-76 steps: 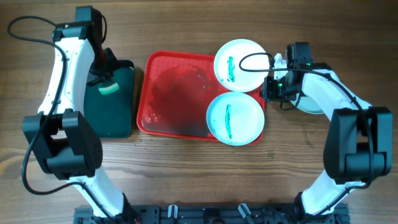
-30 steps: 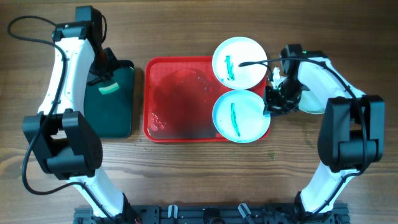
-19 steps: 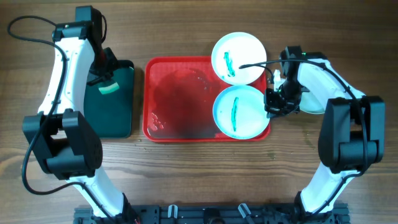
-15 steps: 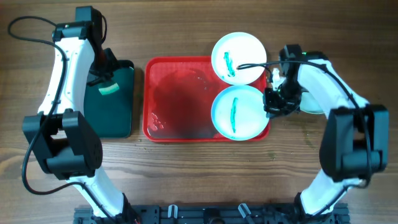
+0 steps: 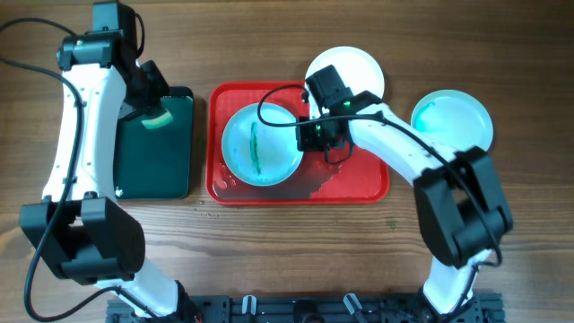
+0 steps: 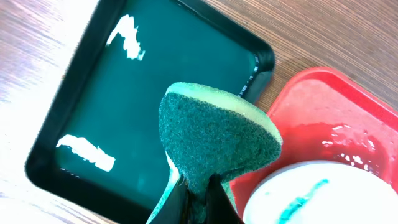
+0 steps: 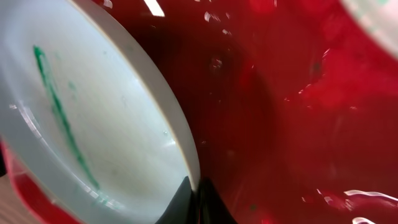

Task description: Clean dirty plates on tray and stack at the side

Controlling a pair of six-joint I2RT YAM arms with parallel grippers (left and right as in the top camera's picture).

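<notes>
A white plate [image 5: 262,144] with a green streak lies in the left middle of the wet red tray [image 5: 359,184]. My right gripper [image 5: 306,136] is shut on this plate's right rim; in the right wrist view its jaws [image 7: 198,194] pinch the edge of the plate [image 7: 93,124] over the tray [image 7: 292,106]. A second plate [image 5: 359,72] sits at the tray's far right corner, partly under my right arm. A third plate [image 5: 451,121] lies on the table to the right. My left gripper [image 5: 149,106] is shut on a green sponge [image 6: 217,140] above the dark green tray [image 6: 124,93].
The dark green tray [image 5: 157,170] lies just left of the red tray, with a narrow gap between them. A black cable [image 5: 282,94] loops over the red tray's far edge. Bare wooden table [image 5: 287,251] runs along the front.
My right gripper has dragged the streaked plate from the tray's right end to its left middle. The plate on the table at the right now shows in full. The left arm shifted slightly with the sponge.
</notes>
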